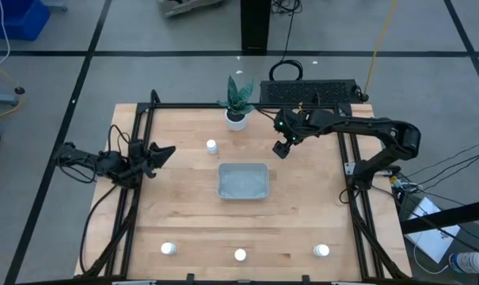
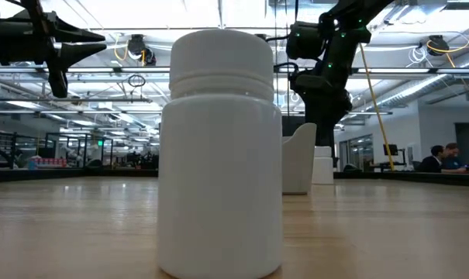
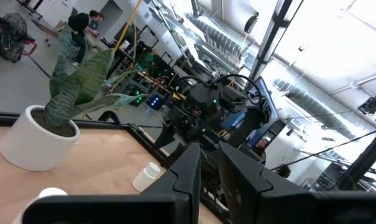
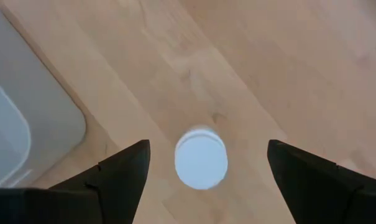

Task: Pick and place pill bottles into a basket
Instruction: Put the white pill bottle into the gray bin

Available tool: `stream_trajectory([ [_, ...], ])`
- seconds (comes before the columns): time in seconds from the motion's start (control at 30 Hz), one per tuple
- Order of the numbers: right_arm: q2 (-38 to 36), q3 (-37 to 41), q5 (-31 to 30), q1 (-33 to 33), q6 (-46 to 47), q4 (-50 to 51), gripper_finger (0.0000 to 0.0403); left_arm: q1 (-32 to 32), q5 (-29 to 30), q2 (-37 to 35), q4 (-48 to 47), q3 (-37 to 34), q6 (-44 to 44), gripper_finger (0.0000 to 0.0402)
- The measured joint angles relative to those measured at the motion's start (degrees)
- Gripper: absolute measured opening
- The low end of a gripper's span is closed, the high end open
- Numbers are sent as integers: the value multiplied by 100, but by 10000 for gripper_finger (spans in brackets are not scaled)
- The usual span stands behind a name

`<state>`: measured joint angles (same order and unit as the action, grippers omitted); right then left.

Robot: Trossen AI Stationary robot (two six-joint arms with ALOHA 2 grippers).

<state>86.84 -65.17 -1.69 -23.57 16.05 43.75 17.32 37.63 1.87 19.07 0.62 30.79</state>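
Observation:
The pale grey-blue basket [image 1: 243,180] sits mid-table; its corner shows in the right wrist view [image 4: 32,118]. My right gripper [image 1: 282,149] hangs open just beyond the basket's far right corner. In its wrist view [image 4: 207,144] a white pill bottle [image 4: 201,158] stands upright on the wood below, between the two spread fingers, which do not touch it. Other bottles stand at the basket's far left [image 1: 212,146] and along the near edge [image 1: 169,248], [image 1: 240,255], [image 1: 321,251]. The middle one fills the low view [image 2: 222,155]. My left gripper [image 1: 164,152] waits, slightly open and empty, above the left side.
A white plant pot [image 1: 237,119] with a striped plant stands at the far edge and shows in the left wrist view [image 3: 35,140]. A black ribbed box [image 1: 310,91] lies behind it. Black frame rails [image 1: 352,198] run along both table sides. Bare wood lies around the basket.

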Motion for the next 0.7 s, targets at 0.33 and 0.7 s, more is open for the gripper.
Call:
stream_trajectory([
  [0.33, 33, 382, -154, 8, 567, -157, 314, 0, 157, 0, -9, 0, 68, 63],
  [0.7, 31, 786, -151, 7, 705, -522, 313, 0, 155, 0, -13, 0, 105, 63],
])
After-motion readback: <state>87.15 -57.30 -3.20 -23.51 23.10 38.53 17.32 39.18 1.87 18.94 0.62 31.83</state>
